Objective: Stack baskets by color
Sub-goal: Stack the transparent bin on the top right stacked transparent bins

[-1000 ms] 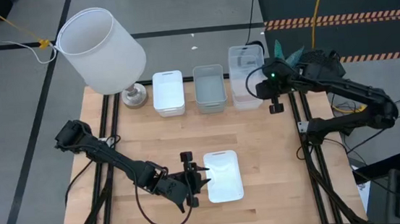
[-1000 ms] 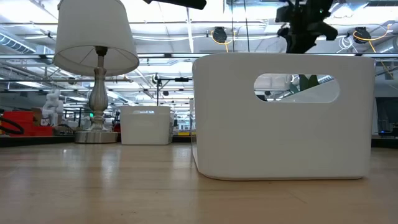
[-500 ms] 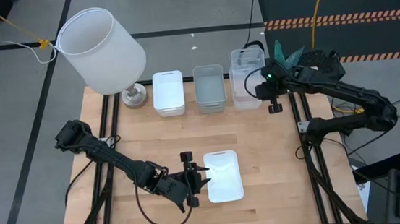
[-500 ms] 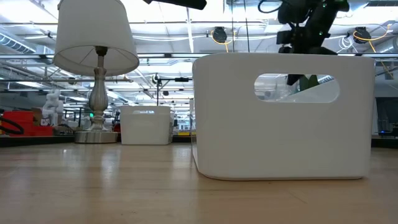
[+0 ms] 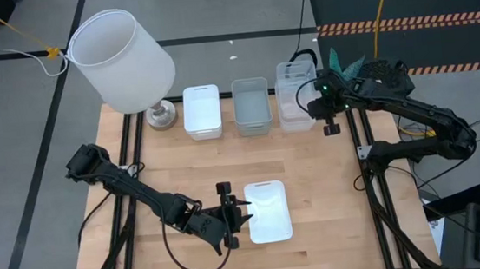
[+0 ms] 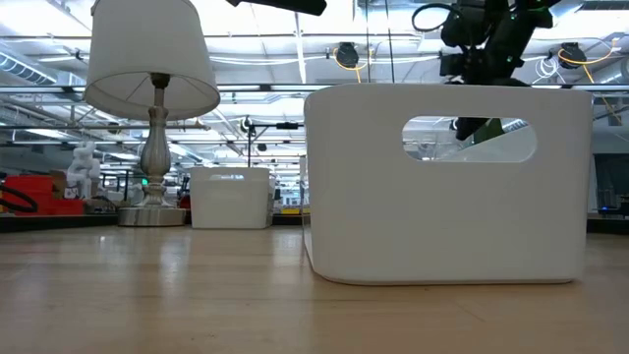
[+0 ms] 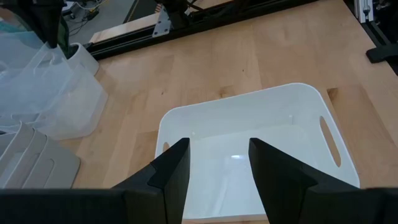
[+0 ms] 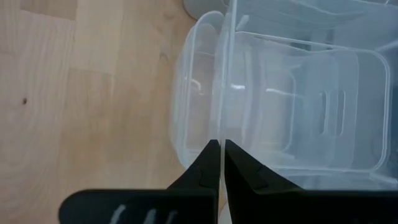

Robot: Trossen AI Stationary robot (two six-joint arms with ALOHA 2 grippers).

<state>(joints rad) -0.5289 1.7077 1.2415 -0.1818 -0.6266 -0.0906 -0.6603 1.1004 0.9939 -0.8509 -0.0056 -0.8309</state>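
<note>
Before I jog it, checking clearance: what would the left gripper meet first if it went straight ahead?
Probably the lone white basket: the left gripper has its open fingers at the near rim, though depth is unclear.

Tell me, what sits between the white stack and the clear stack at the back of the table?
The grey baskets stand between the white baskets and the clear baskets, as the high view shows.
</note>
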